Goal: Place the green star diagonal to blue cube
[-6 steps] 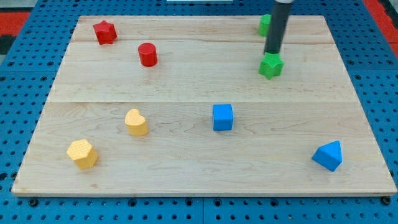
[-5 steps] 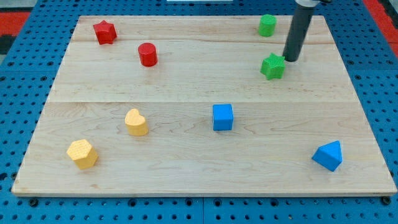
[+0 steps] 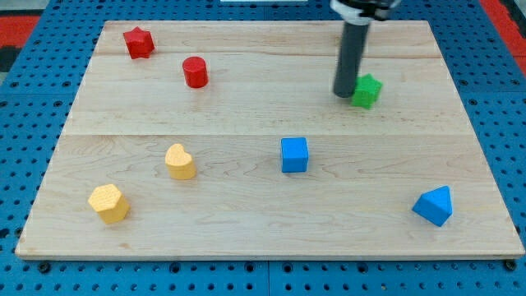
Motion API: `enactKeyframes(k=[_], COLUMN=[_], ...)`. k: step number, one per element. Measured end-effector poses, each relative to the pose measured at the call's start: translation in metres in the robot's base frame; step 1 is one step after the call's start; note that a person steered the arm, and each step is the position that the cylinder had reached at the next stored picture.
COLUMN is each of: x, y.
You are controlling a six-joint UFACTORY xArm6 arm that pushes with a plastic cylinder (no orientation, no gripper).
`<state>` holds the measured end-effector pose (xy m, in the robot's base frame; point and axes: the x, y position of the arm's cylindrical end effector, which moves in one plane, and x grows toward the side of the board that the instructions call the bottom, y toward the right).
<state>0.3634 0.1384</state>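
The green star (image 3: 367,90) lies on the wooden board (image 3: 246,222) at the upper right. My tip (image 3: 343,94) stands right at the star's left side, touching or nearly touching it. The blue cube (image 3: 294,154) sits near the board's middle, below and to the left of the star and the tip. The rod hides a second green block near the view's top.
A red star (image 3: 139,42) and a red cylinder (image 3: 195,72) are at the upper left. A yellow heart (image 3: 180,161) and a yellow hexagonal block (image 3: 109,203) are at the lower left. A blue triangular block (image 3: 434,205) is at the lower right.
My tip swung from the star's top to its right side, then across to its left side. The star has shifted slightly to the right. The rod now covers the far green block.
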Motion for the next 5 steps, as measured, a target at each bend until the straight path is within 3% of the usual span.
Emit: enactKeyframes(k=[3, 5], x=[-0.028, 0.005], y=[0.022, 0.04])
